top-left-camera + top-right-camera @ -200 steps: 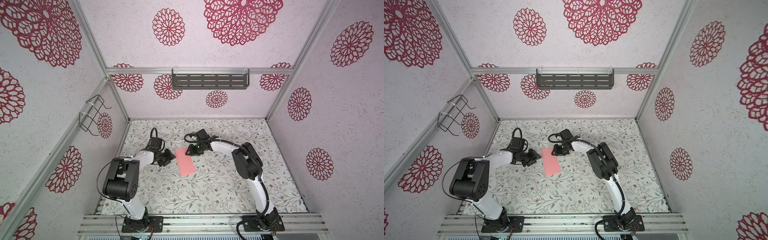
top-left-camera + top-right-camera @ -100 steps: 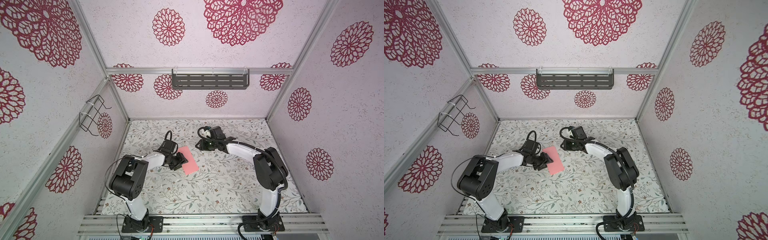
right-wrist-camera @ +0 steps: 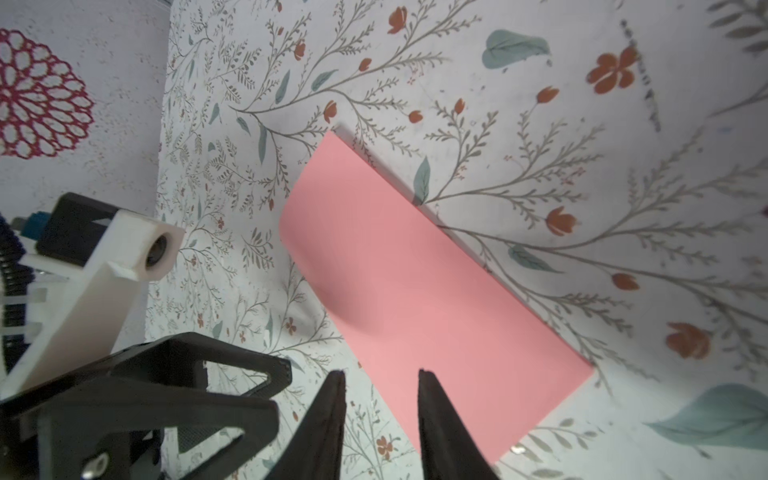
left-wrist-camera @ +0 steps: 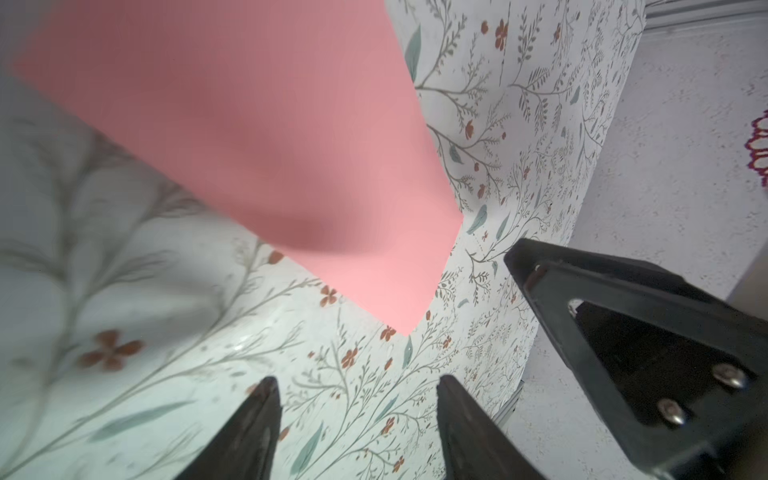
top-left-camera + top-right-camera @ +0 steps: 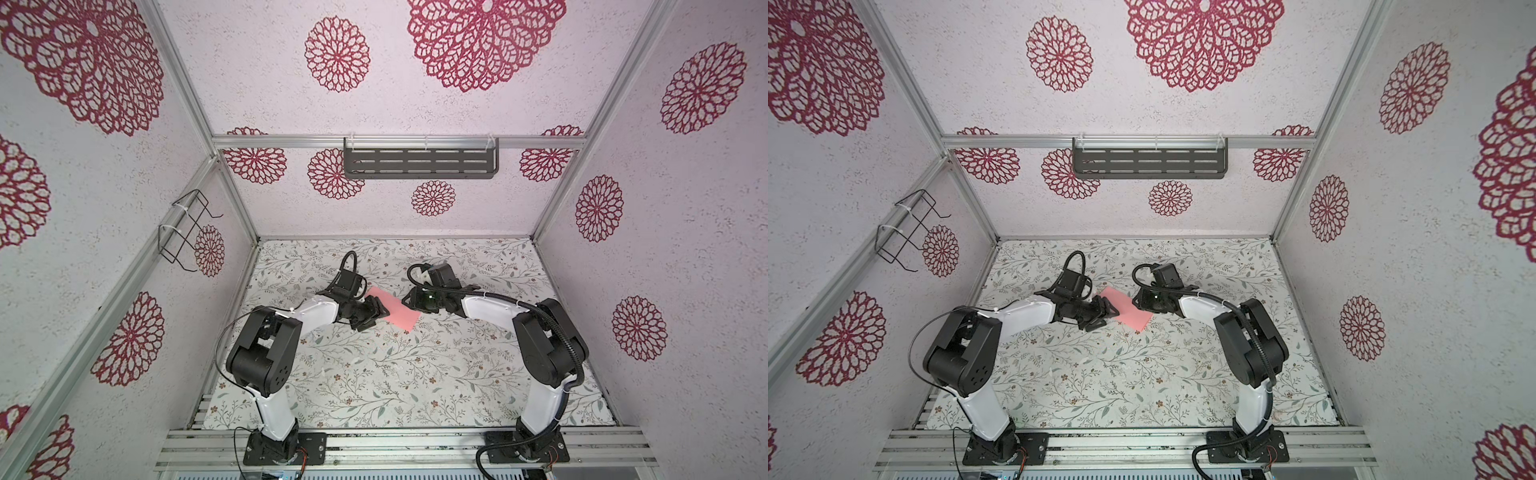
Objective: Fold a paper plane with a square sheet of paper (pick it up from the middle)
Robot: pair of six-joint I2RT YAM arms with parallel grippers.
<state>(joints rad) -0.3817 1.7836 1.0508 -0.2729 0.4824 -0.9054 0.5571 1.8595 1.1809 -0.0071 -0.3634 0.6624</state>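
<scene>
— Starting at the left: anything in the left gripper (image 5: 374, 316)?

— Nothing. Spread wide and held low over the desk (image 5: 415, 374), just beside the sheet of paper (image 5: 395, 313), on its left-hand long edge in both top views. Seen from the left wrist, fingertips (image 4: 266, 415) clear of the nearest pink corner, with bare floral print between.

— And the sheet of paper itself?

— Lying flat, salmon pink, showing as an oblong rather than a square. Placed nearer the desk's far edge than its near edge, about midway between the left and right edges, slanted from far left to near right.

— On to the right, then: the right gripper (image 5: 406, 300)?

— Parted too, but only narrowly. Poised at the sheet's right-hand long edge. Seen from the right wrist, straddling that edge, one fingertip over pink and one over the floral print. Touching or not: cannot tell. Not clamped on anything.
</scene>
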